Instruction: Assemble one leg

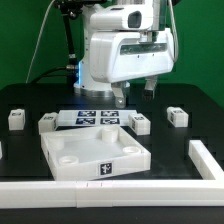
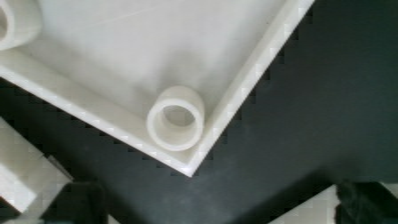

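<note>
While the jaws hang spread and empty, a corner socket [image 2: 178, 116] of the white panel [image 1: 95, 158] fills the wrist view. Four legs rest on the tabletop [image 1: 205, 105].

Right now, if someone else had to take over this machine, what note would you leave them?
Hand: open, holding nothing, raised near the marker board.
Legs: four, loose on the table, two to either side of the marker board.
White panel: lies flat, sockets up. The wrist view shows one corner socket, and it is empty.
Done: no leg fitted yet.
Left: pick up a leg and seat it in a socket.
</note>
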`<state>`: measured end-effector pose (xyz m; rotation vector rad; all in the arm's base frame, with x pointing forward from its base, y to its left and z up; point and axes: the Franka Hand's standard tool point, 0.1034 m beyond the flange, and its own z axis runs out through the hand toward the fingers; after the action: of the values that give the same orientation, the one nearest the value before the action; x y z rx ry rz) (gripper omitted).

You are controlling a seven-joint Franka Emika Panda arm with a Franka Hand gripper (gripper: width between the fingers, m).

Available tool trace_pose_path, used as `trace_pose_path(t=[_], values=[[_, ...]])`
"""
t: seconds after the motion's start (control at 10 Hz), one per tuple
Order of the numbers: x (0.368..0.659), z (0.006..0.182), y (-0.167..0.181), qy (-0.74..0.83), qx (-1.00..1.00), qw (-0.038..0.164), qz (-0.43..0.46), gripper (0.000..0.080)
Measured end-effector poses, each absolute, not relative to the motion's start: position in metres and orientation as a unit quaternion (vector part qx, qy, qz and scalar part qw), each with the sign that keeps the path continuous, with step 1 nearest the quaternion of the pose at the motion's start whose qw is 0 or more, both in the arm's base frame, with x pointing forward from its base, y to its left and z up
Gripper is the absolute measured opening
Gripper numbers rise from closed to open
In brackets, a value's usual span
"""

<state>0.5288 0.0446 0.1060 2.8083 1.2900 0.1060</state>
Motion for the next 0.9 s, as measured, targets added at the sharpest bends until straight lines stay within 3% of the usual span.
trace_pose_path(t=[0.9], values=[[0.5211,0.1003,0.0399,0.463,0.886,0.025,0.028,0.065]])
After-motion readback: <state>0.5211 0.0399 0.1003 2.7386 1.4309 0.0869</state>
